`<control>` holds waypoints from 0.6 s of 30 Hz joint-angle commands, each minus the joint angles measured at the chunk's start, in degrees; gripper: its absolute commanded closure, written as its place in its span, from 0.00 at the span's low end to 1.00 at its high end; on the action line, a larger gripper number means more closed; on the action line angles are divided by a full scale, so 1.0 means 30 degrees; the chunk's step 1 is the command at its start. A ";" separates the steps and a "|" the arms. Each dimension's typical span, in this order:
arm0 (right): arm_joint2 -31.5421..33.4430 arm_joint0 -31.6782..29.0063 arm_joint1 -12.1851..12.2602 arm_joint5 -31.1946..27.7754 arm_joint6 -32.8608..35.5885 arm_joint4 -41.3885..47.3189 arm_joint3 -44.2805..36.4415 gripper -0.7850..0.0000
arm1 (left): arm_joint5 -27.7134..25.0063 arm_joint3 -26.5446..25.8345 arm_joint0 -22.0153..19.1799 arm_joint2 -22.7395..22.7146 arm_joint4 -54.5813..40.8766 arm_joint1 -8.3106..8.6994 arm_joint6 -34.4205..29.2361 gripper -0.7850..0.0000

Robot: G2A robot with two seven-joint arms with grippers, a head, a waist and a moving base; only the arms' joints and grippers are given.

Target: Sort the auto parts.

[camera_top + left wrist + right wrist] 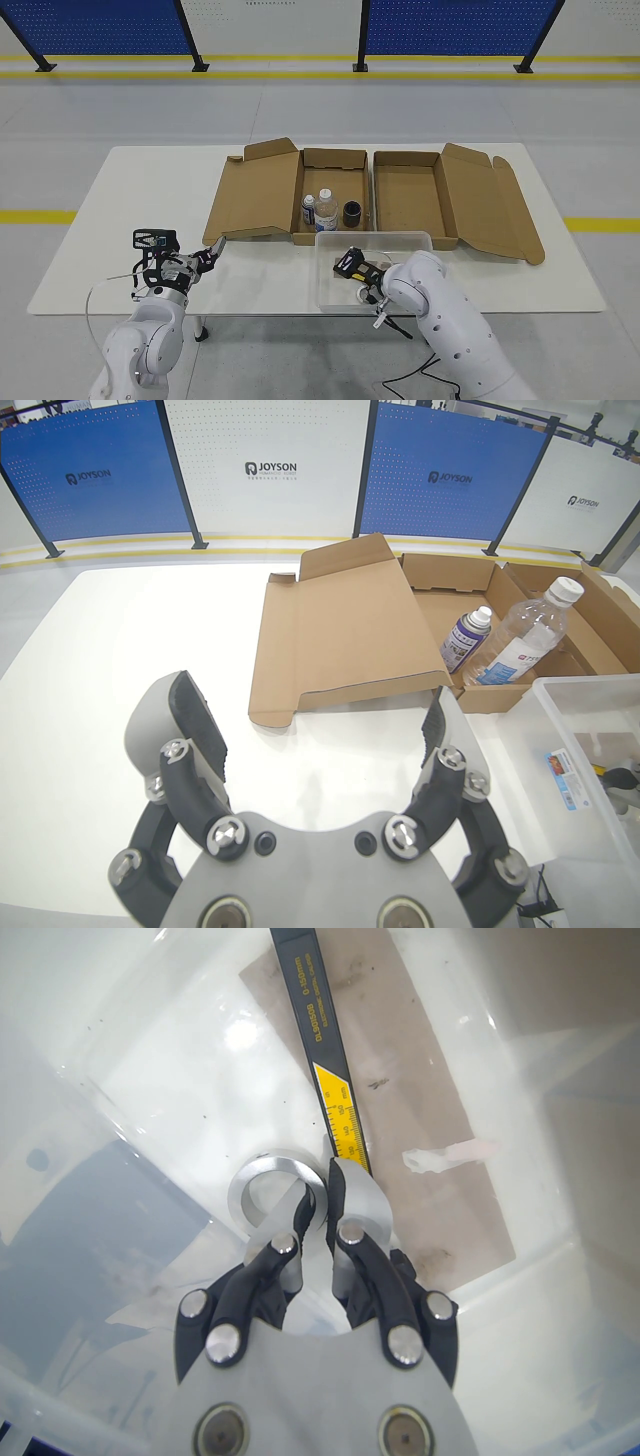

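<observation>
Parts in the bin (165,1078): one ring (238,1192) with its wall between right fingers (361,1200), one caliper (305,993); left fingers (196,720) spread empty.

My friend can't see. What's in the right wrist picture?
The right gripper is part open around the wall of a metal ring inside a clear bin. A black and yellow caliper lies beside the ring.

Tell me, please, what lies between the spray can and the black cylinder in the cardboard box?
The clear plastic bottle sits between the spray can and the black cylinder in the cardboard box; the top view shows it.
</observation>
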 commanded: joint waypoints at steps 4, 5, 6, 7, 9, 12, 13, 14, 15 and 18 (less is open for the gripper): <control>-0.0087 0.0086 0.0032 -0.0004 -0.0178 0.0013 0.0029 1.00 | 0.0000 0.0000 0.0000 0.0000 0.0000 0.0000 0.0000 0.00; -0.0080 0.0107 0.0043 0.0044 -0.0244 -0.0031 0.0016 1.00 | 0.0000 0.0000 0.0000 0.0000 0.0000 0.0000 0.0000 0.00; -0.0067 0.0125 0.0056 0.0092 -0.0318 -0.0088 -0.0015 1.00 | 0.0000 0.0000 0.0000 0.0000 0.0000 0.0000 0.0000 0.00; -0.0031 0.0132 0.0071 0.0166 -0.0438 -0.0138 -0.0068 1.00 | 0.0000 0.0000 0.0000 0.0000 0.0000 0.0000 0.0000 0.00; 0.0070 0.0128 0.0107 0.0321 -0.0690 -0.0263 -0.0255 1.00 | 0.0000 0.0000 0.0000 0.0000 0.0000 0.0000 0.0000 0.00; 0.0342 0.0038 0.0176 0.0578 -0.1201 -0.0333 -0.0749 1.00 | 0.0000 0.0000 0.0000 0.0000 0.0000 0.0000 0.0000 0.00; 0.0481 -0.0012 0.0206 0.0766 -0.1397 -0.0407 -0.0961 1.00 | 0.0000 0.0000 0.0000 0.0000 0.0000 0.0000 0.0000 0.00; 0.0595 -0.0069 0.0238 0.0898 -0.1582 -0.0538 -0.1177 1.00 | 0.0000 0.0000 0.0000 0.0000 0.0000 0.0000 0.0000 0.00; 0.0734 -0.0145 0.0269 0.1066 -0.1811 -0.0622 -0.1387 1.00 | 0.0000 0.0000 0.0000 0.0000 0.0000 0.0000 0.0000 0.00; 0.1179 -0.0428 0.0359 0.1532 -0.2616 -0.0750 -0.2017 1.00 | 0.0000 0.0000 0.0000 0.0000 0.0000 0.0000 0.0000 0.00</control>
